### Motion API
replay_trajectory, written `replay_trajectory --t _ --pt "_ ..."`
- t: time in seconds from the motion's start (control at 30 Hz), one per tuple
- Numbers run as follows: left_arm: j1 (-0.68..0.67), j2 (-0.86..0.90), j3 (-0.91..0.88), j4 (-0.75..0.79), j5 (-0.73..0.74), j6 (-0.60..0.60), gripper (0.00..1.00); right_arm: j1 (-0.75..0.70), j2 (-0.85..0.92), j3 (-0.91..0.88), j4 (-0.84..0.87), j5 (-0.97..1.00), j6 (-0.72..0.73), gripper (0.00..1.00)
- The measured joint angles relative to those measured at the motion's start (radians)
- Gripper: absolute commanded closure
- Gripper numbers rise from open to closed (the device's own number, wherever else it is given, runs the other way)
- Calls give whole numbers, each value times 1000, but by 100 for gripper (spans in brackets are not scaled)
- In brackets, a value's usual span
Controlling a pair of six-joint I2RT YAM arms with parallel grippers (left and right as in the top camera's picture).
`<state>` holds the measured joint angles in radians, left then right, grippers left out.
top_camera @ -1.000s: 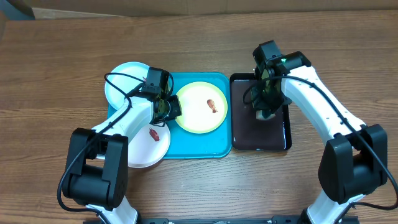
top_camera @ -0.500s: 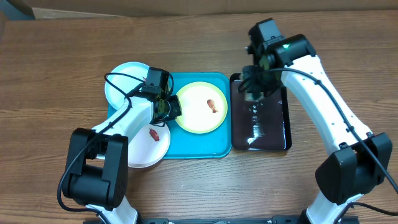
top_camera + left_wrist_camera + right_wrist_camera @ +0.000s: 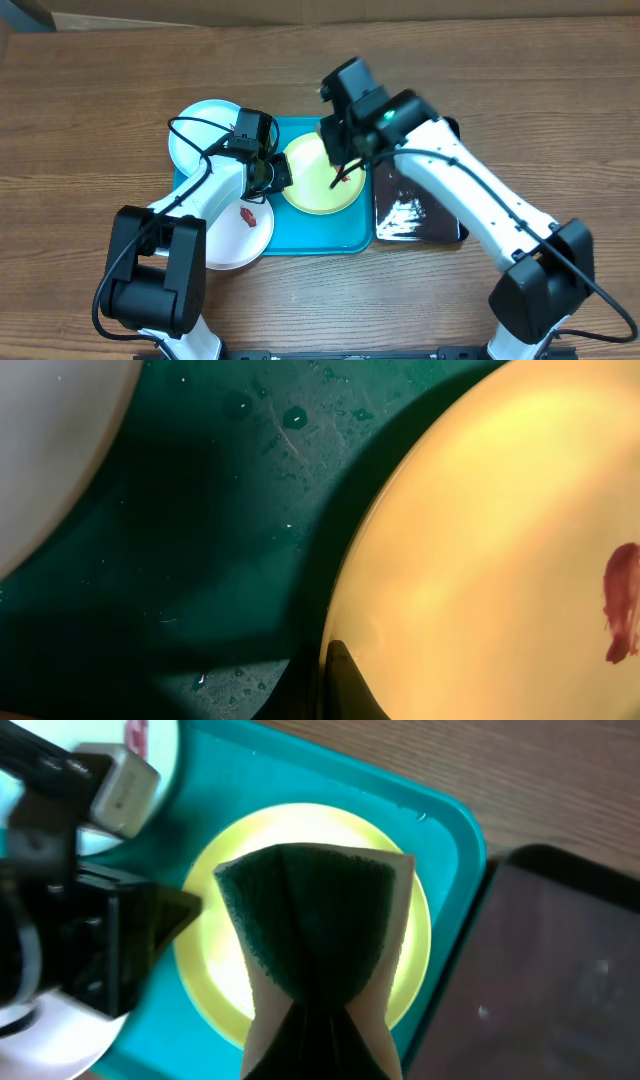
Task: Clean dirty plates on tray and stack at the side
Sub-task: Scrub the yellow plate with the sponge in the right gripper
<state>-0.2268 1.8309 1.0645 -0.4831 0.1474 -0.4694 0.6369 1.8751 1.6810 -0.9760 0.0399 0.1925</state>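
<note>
Little bare tray point(image 3: 320, 238) remains around the yellow-green plate point(image 3: 305, 188) rim.

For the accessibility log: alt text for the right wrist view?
The right gripper pinches a folded green sponge over the yellow-green plate on the blue tray. The left gripper grips the plate's left rim; a black tray lies to the right.

We see a wooden table point(image 3: 100, 80) carrying a turquoise tray point(image 3: 310, 235), with a black tray point(image 3: 395, 225) just beside it. A pale blue plate point(image 3: 195, 135) and a white plate point(image 3: 235, 245) overlap the turquoise tray's left rim, partly over bare wood.
</note>
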Motion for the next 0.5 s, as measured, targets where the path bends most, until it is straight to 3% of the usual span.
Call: replay_trajectory --t 0.3,0.5 --pt "0 0 0 -1 2 0 96 30 2 -192 205 134 16 96" --pt "0 0 0 -1 3 0 96 30 61 -216 252 157 18 96"
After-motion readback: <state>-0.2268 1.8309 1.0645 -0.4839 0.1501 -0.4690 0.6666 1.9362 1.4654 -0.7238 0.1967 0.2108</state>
